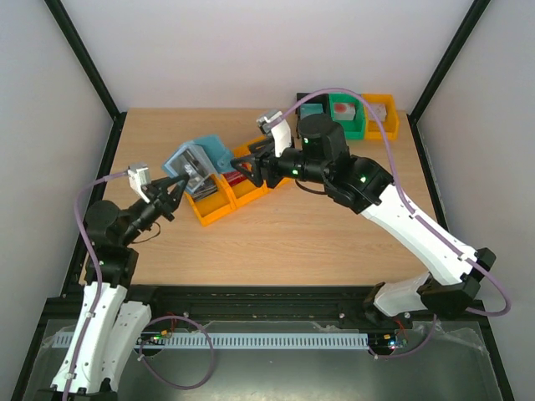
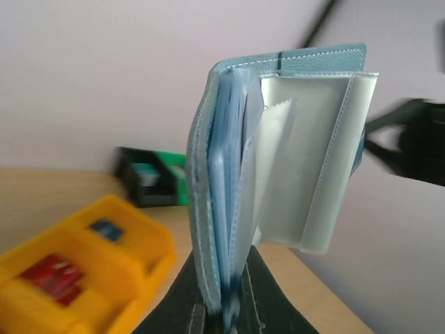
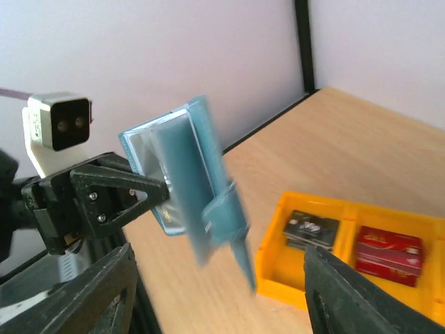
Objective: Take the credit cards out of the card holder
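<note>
My left gripper (image 1: 173, 194) is shut on the lower edge of the light blue card holder (image 1: 196, 160) and holds it upright above the table. In the left wrist view the card holder (image 2: 222, 174) stands open between my fingers, with clear empty-looking sleeves (image 2: 306, 160) fanned to the right. My right gripper (image 1: 243, 170) is open and empty, just right of the holder, which looks blurred in the right wrist view (image 3: 191, 174). A dark card (image 3: 311, 229) and red cards (image 3: 389, 249) lie in the yellow tray (image 3: 278, 278).
The yellow compartment tray (image 1: 214, 209) sits on the table under both grippers. A green bin and a yellow bin (image 1: 380, 113) stand at the back right. Black frame posts rise at the table's back corners.
</note>
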Robot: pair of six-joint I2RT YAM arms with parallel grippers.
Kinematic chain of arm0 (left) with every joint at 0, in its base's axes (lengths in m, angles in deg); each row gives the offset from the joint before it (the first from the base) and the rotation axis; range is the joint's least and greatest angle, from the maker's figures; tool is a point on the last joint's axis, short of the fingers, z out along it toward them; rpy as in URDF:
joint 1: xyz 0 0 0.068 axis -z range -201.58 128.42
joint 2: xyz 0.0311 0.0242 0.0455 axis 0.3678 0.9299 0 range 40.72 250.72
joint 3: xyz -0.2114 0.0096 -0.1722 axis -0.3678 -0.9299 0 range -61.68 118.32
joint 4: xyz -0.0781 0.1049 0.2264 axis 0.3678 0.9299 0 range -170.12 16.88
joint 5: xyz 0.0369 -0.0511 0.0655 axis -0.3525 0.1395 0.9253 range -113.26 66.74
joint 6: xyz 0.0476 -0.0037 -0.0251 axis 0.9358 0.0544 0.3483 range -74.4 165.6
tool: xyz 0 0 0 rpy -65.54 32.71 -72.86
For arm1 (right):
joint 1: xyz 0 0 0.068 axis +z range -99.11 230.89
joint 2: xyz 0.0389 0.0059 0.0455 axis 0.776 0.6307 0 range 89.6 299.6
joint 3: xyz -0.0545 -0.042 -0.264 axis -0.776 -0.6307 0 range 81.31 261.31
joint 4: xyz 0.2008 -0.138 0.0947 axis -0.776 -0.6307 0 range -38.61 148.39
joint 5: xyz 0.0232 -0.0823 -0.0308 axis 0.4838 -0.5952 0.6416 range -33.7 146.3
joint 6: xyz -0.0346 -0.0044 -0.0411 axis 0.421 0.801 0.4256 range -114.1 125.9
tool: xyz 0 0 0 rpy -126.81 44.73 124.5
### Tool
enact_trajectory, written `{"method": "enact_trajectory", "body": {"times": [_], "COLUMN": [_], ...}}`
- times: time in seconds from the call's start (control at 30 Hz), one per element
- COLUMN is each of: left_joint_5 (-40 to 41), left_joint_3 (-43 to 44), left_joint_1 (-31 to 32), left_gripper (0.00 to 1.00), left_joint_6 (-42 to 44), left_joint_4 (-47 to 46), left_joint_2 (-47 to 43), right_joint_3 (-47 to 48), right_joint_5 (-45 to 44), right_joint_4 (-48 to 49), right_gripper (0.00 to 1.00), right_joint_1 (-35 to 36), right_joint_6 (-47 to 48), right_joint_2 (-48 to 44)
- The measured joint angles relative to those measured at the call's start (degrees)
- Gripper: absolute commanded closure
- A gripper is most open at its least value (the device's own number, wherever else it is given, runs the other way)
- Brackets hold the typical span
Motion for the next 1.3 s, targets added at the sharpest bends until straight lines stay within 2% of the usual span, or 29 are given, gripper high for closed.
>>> {"method": "enact_trajectory", "body": {"times": [0.1, 0.13, 0.33, 0.43, 0.6, 0.87, 1.3], "left_joint_5": [10.4, 13.2, 21.0, 21.3, 21.2, 20.0, 12.7], "left_joint_3": [0.8, 0.9, 1.0, 1.0, 1.0, 1.0, 1.0], "left_joint_1": [-0.3, -0.3, -0.5, -0.5, -0.5, -0.5, -0.3], "left_gripper": [0.98, 0.98, 0.98, 0.98, 0.98, 0.98, 0.98], "left_joint_6": [3.6, 4.7, 9.0, 9.8, 10.0, 9.5, 8.2], "left_joint_4": [6.6, 8.4, 15.5, 16.3, 16.5, 16.0, 13.3], "left_joint_2": [1.2, 1.6, 3.0, 2.9, 2.9, 3.9, 3.8], "right_joint_3": [0.6, 1.3, 3.9, 1.5, 0.9, 1.0, -0.9], "right_joint_5": [-2.6, -1.9, 7.9, 12.5, 13.9, 12.7, 7.0], "right_joint_4": [-0.4, -0.8, 3.5, 11.4, 18.5, 21.2, 21.0], "right_gripper": [0.54, 0.56, 0.56, 0.55, 0.56, 0.59, 0.65], "right_joint_1": [-0.5, -0.6, 3.2, 5.7, 6.0, 5.0, 0.7], "right_joint_6": [-1.0, -1.6, -5.6, -9.1, -13.5, -18.4, -22.3], "right_joint_2": [0.0, 0.4, 6.0, 8.3, 12.2, 17.4, 17.6]}}
